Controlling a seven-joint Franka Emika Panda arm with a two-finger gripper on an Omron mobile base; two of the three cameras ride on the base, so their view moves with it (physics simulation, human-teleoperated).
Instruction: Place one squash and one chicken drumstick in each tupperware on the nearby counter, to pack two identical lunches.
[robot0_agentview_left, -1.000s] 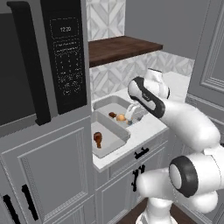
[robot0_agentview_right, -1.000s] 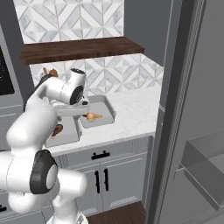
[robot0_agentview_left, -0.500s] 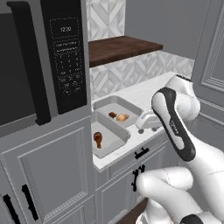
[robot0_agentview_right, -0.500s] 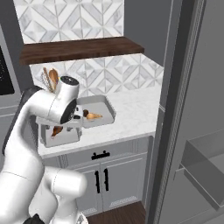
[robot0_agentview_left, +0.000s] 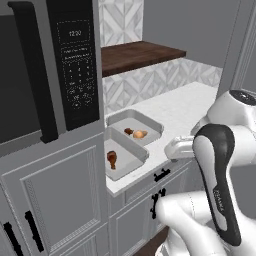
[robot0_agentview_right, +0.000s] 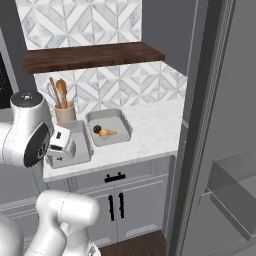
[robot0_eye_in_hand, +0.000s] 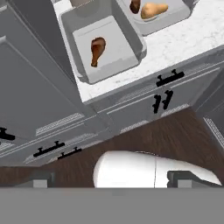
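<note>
Two grey tupperwares sit side by side on the white counter (robot0_agentview_left: 180, 107). The nearer tupperware (robot0_eye_in_hand: 118, 54) holds one brown chicken drumstick (robot0_eye_in_hand: 97, 49). Inside the farther tupperware (robot0_eye_in_hand: 177, 17) lie an orange squash (robot0_eye_in_hand: 153, 9) and a second drumstick (robot0_eye_in_hand: 134, 5). The base views show the same contents: squash (robot0_agentview_left: 140, 134), nearer drumstick (robot0_agentview_left: 112, 159), farther tupperware (robot0_agentview_right: 119, 122). My gripper (robot0_eye_in_hand: 113, 179) is open and holds nothing. It hangs off the counter's front edge, looking down at the cabinets and floor. In the left base view my hand (robot0_agentview_left: 177, 148) hovers right of the trays.
A black microwave (robot0_agentview_left: 75, 65) is built into the tall grey cabinet left of the trays. A dark wooden shelf (robot0_agentview_left: 140, 52) hangs above the counter. A utensil holder (robot0_agentview_right: 64, 112) stands at the back. Cabinet doors with black handles (robot0_eye_in_hand: 168, 78) sit below, and a tall grey unit (robot0_agentview_right: 220, 125) stands to the right.
My hand has drawn back from above the farther tupperware, past the trays, to the counter's front edge. The gripper has stayed open and empty. Nothing in the trays has moved.
</note>
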